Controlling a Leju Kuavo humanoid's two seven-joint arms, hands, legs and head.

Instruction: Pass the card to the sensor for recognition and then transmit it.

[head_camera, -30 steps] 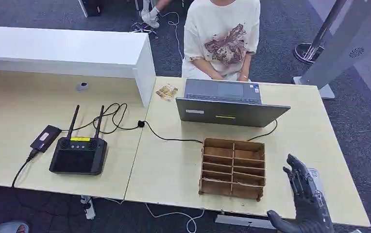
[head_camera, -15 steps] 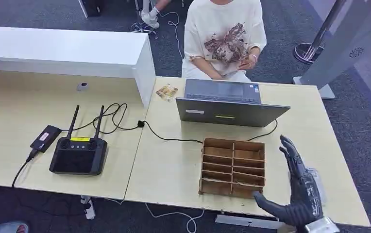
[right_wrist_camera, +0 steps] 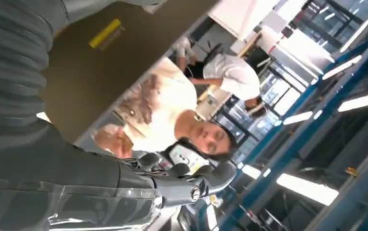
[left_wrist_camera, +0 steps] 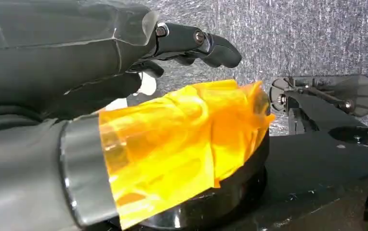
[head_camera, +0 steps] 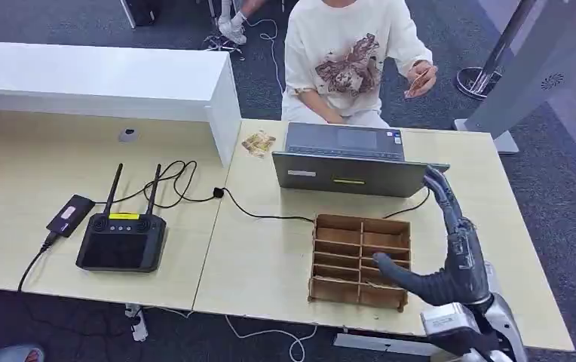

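Laptop (head_camera: 353, 172) label: I see yellow and white stickers, print too small to read.
Controller (head_camera: 123, 240) label: yellow strip, unreadable.
Readable text: none I can find.

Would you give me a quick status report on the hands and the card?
Right hand raised over the table, fingers apart, holding nothing. Left hand hanging low, nothing in it. Card in the person's hand beyond the laptop.

The left hand (left_wrist_camera: 124, 72) hangs over grey carpet (left_wrist_camera: 293, 38), dark fingers (left_wrist_camera: 196, 43) curled (holding nothing), orange tape (left_wrist_camera: 182, 144) beside it.
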